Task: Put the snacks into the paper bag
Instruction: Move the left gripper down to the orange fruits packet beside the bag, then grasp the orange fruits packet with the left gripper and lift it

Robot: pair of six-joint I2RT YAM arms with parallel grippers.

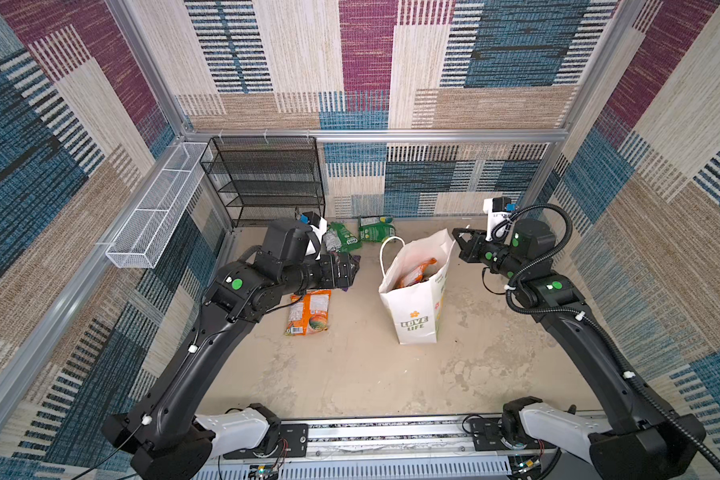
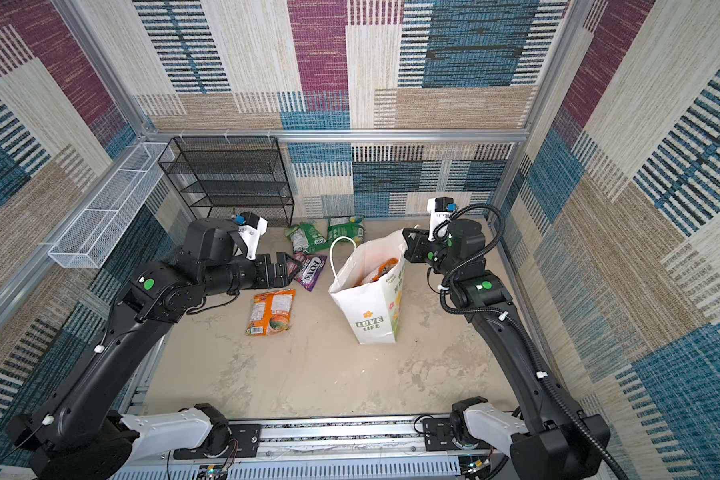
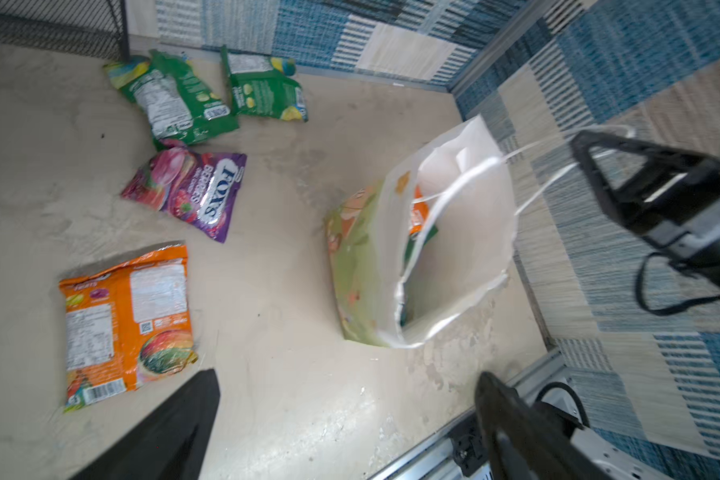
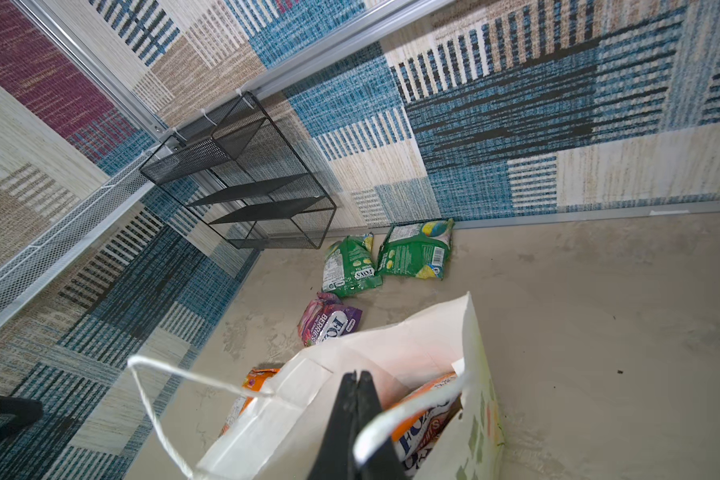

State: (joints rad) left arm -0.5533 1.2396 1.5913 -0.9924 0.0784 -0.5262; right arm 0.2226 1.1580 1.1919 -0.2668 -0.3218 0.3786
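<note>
Patterned woven walls all round, a scuffed pale floor (image 1: pixel 350 374) underneath, and a black wire shelf (image 1: pixel 267 183) standing idle in the far corner.

Biggest thing out there is the paper bag (image 1: pixel 416 307), upright and mouth gaping, with an orange packet (image 1: pixel 418 270) poking up inside. The right gripper (image 4: pixel 358 374) is why it gapes. Its jaws are pressed together at the bag's top edge where the cord handle runs (cord or paper, I can't quite tell which), and that pulls the side back so the opening faces up.

Over to the left gripper (image 2: pixel 291 268): spread as wide as it goes, nothing in it, hanging above the floor with the bag well ahead of its fingertips.

Four more packets lie loose. The loose orange packet (image 3: pixel 129 324) is flat, label side up, down beside the left wrist. The purple packet (image 3: pixel 192 191) lies just ahead of those open jaws, but the loose orange one is my pick for the next grab. Farther out beyond it, by the back wall, sit a green packet (image 3: pixel 171 99) and a second green packet (image 3: pixel 267 91), side by side.
</note>
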